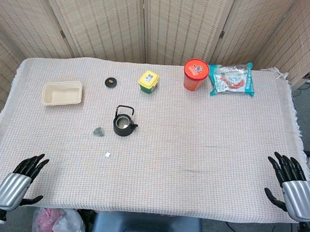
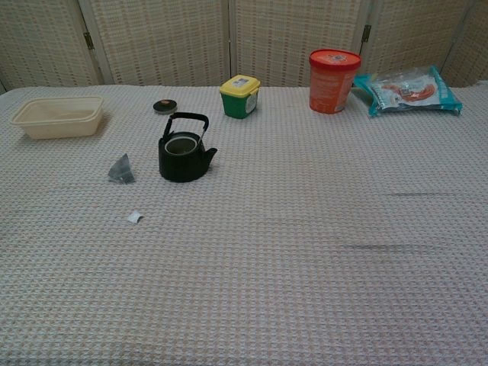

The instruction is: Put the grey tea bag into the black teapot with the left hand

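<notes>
The left hand (image 1: 17,184) sits at the near left corner of the table, fingers spread and pointing up the cloth, holding nothing, and the right hand (image 1: 291,185) mirrors it at the near right edge, equally empty with fingers apart. Neither shows in the chest view. The grey tea bag (image 1: 98,132) lies on the woven tablecloth (image 1: 195,149) just to the left of the black teapot (image 1: 124,123), close beside it but apart, a small crumpled pyramid in the chest view with no clear long axis. From the left hand it lies ahead and off to the right, well apart, and the left hand is plainly the nearer of the two; the right hand would have to cross most of the table. The teapot stands upright with its handle raised and its mouth open, its lid (image 1: 111,82) lying away toward the back. A small white tag (image 1: 107,154) sits on the cloth nearer the robot than the bag; whether a string joins them I cannot tell. Along the back: a beige tray (image 1: 62,93), a yellow-lidded green tub (image 1: 148,81), a red cup (image 1: 195,74) and a teal snack packet (image 1: 231,79). All but the tray carry printing, but none of it is legible at this size, so no brand can be called.
</notes>
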Controlling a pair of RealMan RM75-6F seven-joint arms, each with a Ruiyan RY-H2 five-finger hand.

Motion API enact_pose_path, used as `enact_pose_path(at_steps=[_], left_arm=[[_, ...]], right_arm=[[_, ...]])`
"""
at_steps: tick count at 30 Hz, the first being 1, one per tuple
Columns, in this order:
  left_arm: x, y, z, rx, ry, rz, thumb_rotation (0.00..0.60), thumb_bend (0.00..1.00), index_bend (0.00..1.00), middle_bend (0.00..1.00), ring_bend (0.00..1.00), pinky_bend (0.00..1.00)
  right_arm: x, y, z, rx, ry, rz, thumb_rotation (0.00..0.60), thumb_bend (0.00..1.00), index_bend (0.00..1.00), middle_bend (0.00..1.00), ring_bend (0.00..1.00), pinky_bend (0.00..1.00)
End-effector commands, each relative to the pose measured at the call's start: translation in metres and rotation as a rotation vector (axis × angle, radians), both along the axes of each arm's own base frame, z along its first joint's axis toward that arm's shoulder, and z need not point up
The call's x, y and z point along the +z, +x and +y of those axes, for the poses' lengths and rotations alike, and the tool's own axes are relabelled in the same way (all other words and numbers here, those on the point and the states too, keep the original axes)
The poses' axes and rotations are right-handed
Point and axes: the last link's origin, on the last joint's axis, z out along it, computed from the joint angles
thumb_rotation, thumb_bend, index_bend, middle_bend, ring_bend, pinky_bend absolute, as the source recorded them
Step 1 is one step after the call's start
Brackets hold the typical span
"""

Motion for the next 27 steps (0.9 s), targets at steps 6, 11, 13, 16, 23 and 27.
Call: enact_pose_path(at_steps=[6,11,13,16,23,27], left_arm=[[-0.005,0.006,-0.001,-0.02,-0.051,-0.008,0.6,0.09,0.0,0.0,0.0,0.13],[-0.01,0.016,0.005,-0.071,-0.084,-0.023,0.6,0.09,0.05,0.04,0.03,0.25],[-0.011,0.026,0.016,-0.117,-0.072,-0.028,0.6,0.09,0.11,0.35,0.3,0.55],[-0.018,0.045,0.037,-0.172,-0.021,-0.127,0.6,0.09,0.34,0.98,0.91,0.99],[-0.048,0.066,0.066,-0.045,-0.152,-0.216,0.6,0.17,0.5,1.0,1.0,1.0],[-0.069,0.078,0.086,-0.002,-0.185,-0.219,0.6,0.23,0.51,1.0,1.0,1.0]], right_arm=[[0.001,-0.001,0.003,-0.005,-0.002,0.006,0.6,0.22,0.0,0.0,0.0,0.0],[0.004,-0.001,0.01,-0.003,-0.015,-0.002,0.6,0.22,0.0,0.0,0.0,0.0],[0.005,0.0,0.013,0.01,-0.025,-0.007,0.6,0.22,0.0,0.0,0.0,0.0],[0.007,0.0,0.015,0.018,-0.032,-0.013,0.6,0.22,0.0,0.0,0.0,0.0],[0.008,-0.002,0.011,0.01,-0.025,-0.019,0.6,0.22,0.0,0.0,0.0,0.0],[0.011,-0.002,0.011,0.009,-0.037,-0.028,0.6,0.22,0.0,0.0,0.0,0.0]])
